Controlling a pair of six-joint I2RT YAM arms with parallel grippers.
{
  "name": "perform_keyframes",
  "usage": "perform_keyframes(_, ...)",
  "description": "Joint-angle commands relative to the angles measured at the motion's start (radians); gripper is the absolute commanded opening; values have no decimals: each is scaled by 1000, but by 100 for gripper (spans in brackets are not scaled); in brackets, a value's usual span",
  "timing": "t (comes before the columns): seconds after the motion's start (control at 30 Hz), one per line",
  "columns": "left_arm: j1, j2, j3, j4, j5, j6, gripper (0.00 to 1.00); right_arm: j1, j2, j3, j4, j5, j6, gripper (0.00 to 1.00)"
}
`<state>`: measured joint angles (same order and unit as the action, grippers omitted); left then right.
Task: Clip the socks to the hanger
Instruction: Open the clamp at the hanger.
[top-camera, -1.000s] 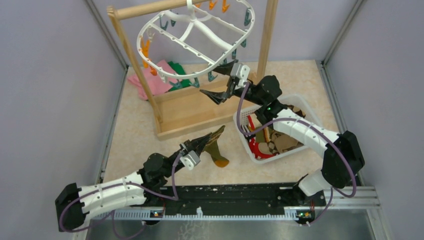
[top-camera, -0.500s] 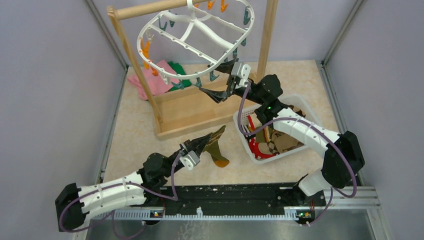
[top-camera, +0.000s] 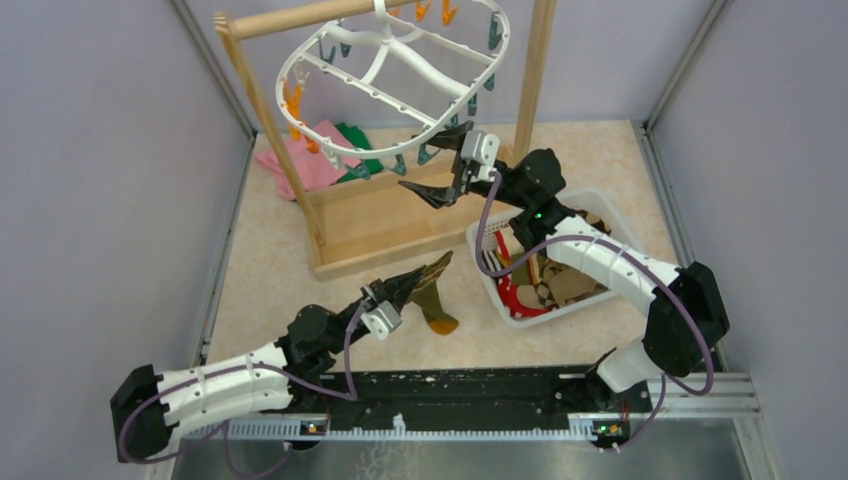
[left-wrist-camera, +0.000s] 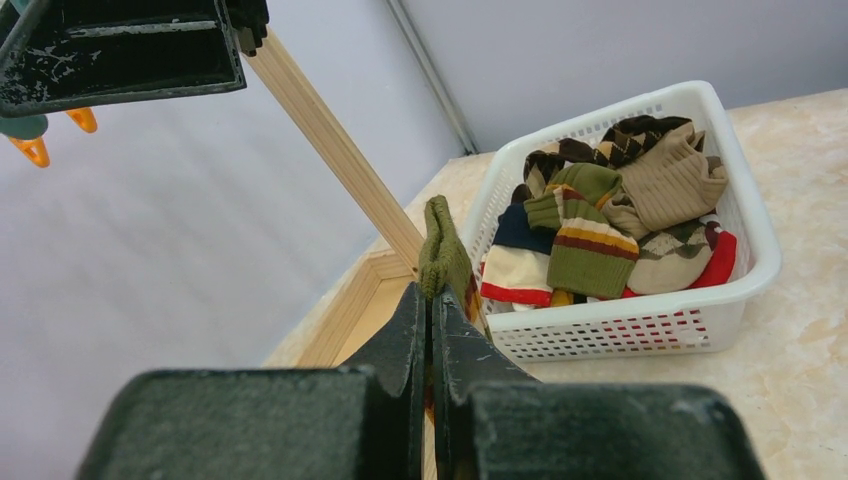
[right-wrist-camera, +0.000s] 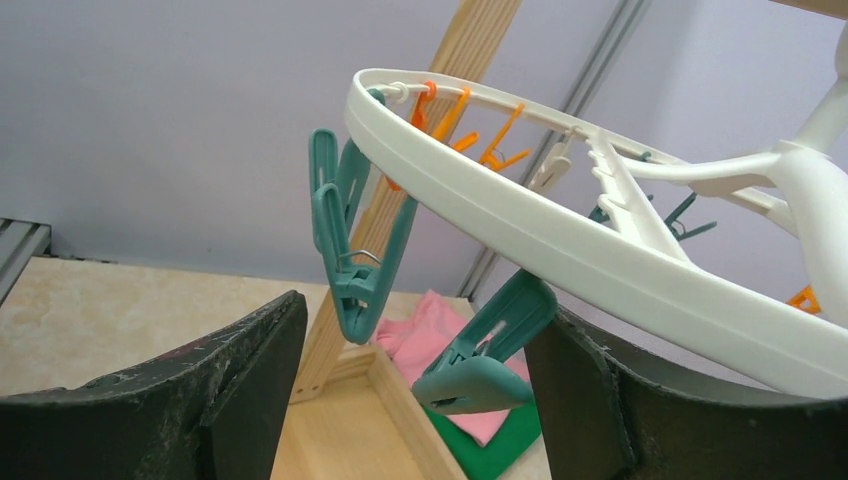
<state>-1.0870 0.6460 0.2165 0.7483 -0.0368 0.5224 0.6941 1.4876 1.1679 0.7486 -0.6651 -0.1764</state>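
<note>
Top external: the left gripper (top-camera: 408, 284) clamps the sock (top-camera: 436, 305), whose length hangs upright across its fingertips. The right gripper (top-camera: 444, 165) gapes just beneath the hanger (top-camera: 300, 60).

On my feed the hanger (right-wrist-camera: 560, 240) is plain white, hung with teal clips (right-wrist-camera: 350, 250) and orange clips (right-wrist-camera: 450, 115). The rack (top-camera: 400, 215) is pale bare wood. I see a pink cloth (right-wrist-camera: 415, 335) and a green cloth (right-wrist-camera: 500, 430). The olive sock (left-wrist-camera: 443, 250) turns orange at its lower end. The basket (left-wrist-camera: 640, 325) is white. In it, a striped sock (left-wrist-camera: 585, 240) is olive with maroon, yellow and white bands. A tan sock (left-wrist-camera: 675, 180) is plain, and a navy sock (left-wrist-camera: 515, 225) has a cream cuff edged red. An argyle sock (left-wrist-camera: 630, 135) shows dark brown and tan diamonds, and a red sock (left-wrist-camera: 722, 260) has white dots. The tabletop (left-wrist-camera: 800, 380) is mottled beige.
</note>
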Motion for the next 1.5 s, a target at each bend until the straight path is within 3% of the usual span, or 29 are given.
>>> perform_keyframes(0.0, 2, 0, 41, 49, 25, -10, 0, 7, -36, 58, 43, -28, -23, 77)
perform_keyframes(1.47, 2, 24, 49, 46, 31, -18, 0, -8, -39, 8, 104, -51, -31, 72)
